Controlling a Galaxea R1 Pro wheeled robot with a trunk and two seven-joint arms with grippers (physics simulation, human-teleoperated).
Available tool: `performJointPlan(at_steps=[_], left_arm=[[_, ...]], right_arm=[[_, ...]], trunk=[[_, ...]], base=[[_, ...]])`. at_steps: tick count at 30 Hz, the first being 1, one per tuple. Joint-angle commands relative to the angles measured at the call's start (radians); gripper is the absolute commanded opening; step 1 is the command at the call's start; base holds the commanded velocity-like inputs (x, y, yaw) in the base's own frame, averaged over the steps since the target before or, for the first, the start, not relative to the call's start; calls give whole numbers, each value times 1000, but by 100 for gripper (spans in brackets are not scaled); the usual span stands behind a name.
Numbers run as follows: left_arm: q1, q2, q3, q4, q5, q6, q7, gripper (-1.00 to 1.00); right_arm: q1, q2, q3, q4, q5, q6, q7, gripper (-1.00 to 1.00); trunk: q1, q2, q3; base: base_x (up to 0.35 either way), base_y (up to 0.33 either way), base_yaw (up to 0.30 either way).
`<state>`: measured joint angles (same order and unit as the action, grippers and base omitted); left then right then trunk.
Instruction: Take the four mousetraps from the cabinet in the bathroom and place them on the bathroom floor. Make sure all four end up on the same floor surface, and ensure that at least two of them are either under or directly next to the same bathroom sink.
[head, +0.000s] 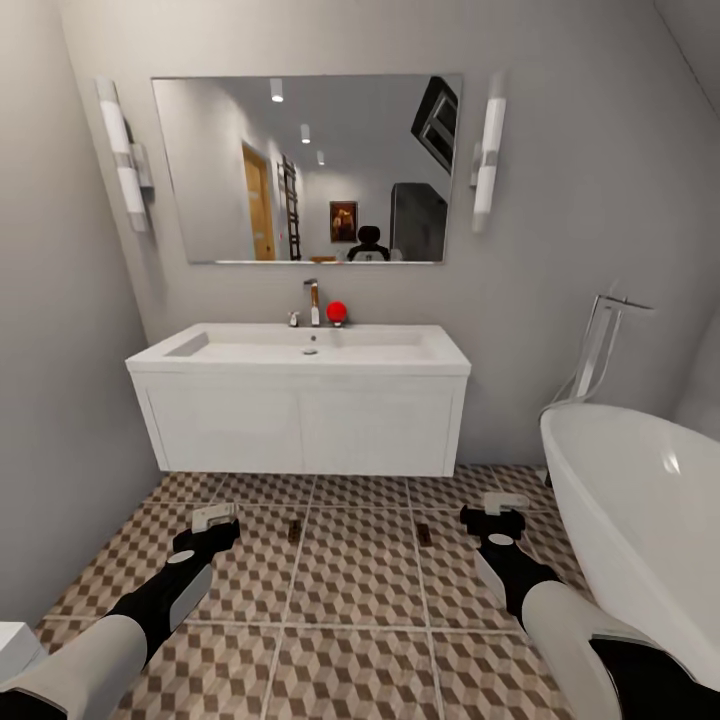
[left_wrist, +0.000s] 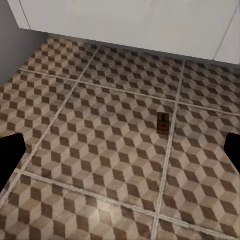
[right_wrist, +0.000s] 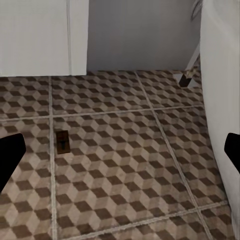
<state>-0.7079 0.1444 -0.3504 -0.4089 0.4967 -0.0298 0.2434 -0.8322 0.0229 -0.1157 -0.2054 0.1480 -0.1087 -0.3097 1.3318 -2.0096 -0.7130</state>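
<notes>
Two mousetraps lie flat on the bathroom floor (head: 360, 590) just in front of the sink (head: 230, 352) and its white vanity: one mousetrap (head: 294, 531) to the left, the other mousetrap (head: 424, 534) to the right. My left gripper (head: 215, 520) hangs well above the tiles, left of the first trap. The left wrist view shows that mousetrap (left_wrist: 163, 123) ahead of the open left gripper (left_wrist: 120, 155), nothing between its fingers. My right gripper (head: 495, 510) hangs right of the second trap. That mousetrap (right_wrist: 62, 142) lies ahead of the open, empty right gripper (right_wrist: 120, 152). The cabinet is out of view.
A white bathtub (head: 640, 500) with a floor-standing tap fills the right side, close to my right arm. Grey walls close in on the left and behind the vanity. A chrome tap (head: 312, 300) and a red ball-like object (head: 336, 311) stand on the sink's back edge.
</notes>
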Motion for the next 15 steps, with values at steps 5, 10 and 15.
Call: performJointPlan(at_steps=[5, 10, 15], left_arm=[[-1, 0, -9, 0, 10, -2, 6, 100], [-1, -1, -9, 1, 10, -1, 7, 100], [-1, -1, -9, 0, 10, -1, 7, 100]], right_arm=[[-1, -1, -9, 1, 10, -3, -2, 100], [-1, -3, -9, 1, 10, -3, -2, 100], [-1, -1, -9, 2, 9, -3, -2, 100]], trunk=[[-19, 35, 15], [-39, 70, 30], [-58, 105, 46]], base=[[0, 0, 0], [0, 0, 0], [0, 0, 0]])
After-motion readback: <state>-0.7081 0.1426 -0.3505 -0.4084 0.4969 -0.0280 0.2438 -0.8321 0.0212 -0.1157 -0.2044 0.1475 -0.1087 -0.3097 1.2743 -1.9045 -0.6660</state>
